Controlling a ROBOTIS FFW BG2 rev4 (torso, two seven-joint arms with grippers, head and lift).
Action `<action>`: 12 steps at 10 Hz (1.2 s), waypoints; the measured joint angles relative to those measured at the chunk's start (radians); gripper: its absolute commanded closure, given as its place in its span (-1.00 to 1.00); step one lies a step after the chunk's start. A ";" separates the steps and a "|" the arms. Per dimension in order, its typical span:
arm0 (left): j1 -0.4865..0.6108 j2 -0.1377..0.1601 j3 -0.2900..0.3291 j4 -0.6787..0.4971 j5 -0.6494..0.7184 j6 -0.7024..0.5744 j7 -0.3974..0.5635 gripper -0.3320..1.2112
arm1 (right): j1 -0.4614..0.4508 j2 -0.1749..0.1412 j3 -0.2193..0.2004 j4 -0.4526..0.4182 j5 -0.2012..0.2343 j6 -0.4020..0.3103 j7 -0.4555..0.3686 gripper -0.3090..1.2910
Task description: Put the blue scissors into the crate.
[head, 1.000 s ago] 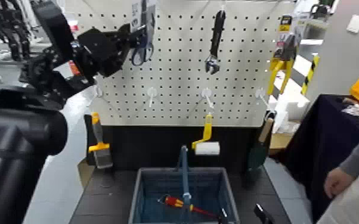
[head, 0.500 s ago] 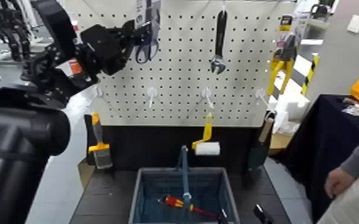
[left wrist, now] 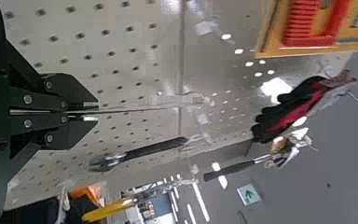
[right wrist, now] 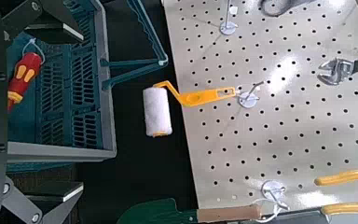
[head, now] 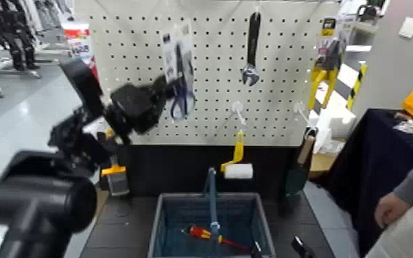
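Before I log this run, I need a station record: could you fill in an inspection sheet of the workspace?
Surface: black tabletop under the crate.
Job's things: blue scissors on their retail card, outside the crate.
Clutter: red-and-yellow screwdriver inside the crate; adjustable wrench and paint roller hanging.
Left gripper: fingers shut on the card, before the pegboard.
Right gripper: open, near the crate.
Cables: nothing seen.
Surroundings: person's hand at right.

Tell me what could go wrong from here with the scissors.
The left gripper pinches only the thin card in midair, so the scissors might swing or slip. The basket's raised handle could snag them. The right gripper, parked at the basket's near right corner, might get bumped.
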 measured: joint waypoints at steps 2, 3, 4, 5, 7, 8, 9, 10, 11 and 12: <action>0.106 -0.016 0.011 -0.013 0.028 0.056 0.010 0.92 | 0.004 -0.005 0.000 -0.005 -0.005 0.004 0.000 -0.39; 0.159 -0.019 0.014 -0.017 0.039 0.088 0.013 0.92 | 0.006 -0.007 -0.001 -0.008 -0.006 0.009 0.000 -0.39; 0.204 -0.018 0.016 -0.010 0.049 0.113 0.017 0.92 | 0.007 -0.007 -0.001 -0.009 -0.007 0.013 0.000 -0.39; 0.239 -0.018 0.019 0.005 0.053 0.132 0.015 0.92 | 0.008 -0.007 -0.001 -0.009 -0.009 0.014 0.000 -0.39; 0.270 -0.018 0.015 0.069 0.057 0.147 -0.001 0.92 | 0.009 -0.008 -0.002 -0.009 -0.013 0.016 0.000 -0.39; 0.271 -0.019 0.005 0.119 0.059 0.144 -0.012 0.92 | 0.009 -0.010 -0.001 -0.009 -0.015 0.016 0.000 -0.39; 0.270 -0.020 -0.005 0.162 0.058 0.142 -0.022 0.92 | 0.009 -0.012 -0.001 -0.008 -0.018 0.016 0.000 -0.39; 0.269 -0.022 -0.012 0.192 0.054 0.140 -0.025 0.92 | 0.008 -0.012 0.000 -0.007 -0.020 0.016 0.000 -0.39; 0.269 -0.024 -0.017 0.207 0.047 0.140 -0.026 0.92 | 0.008 -0.011 0.001 -0.005 -0.020 0.016 0.000 -0.39; 0.267 -0.024 -0.020 0.212 0.034 0.144 -0.029 0.92 | 0.007 -0.010 0.002 -0.005 -0.021 0.016 0.001 -0.39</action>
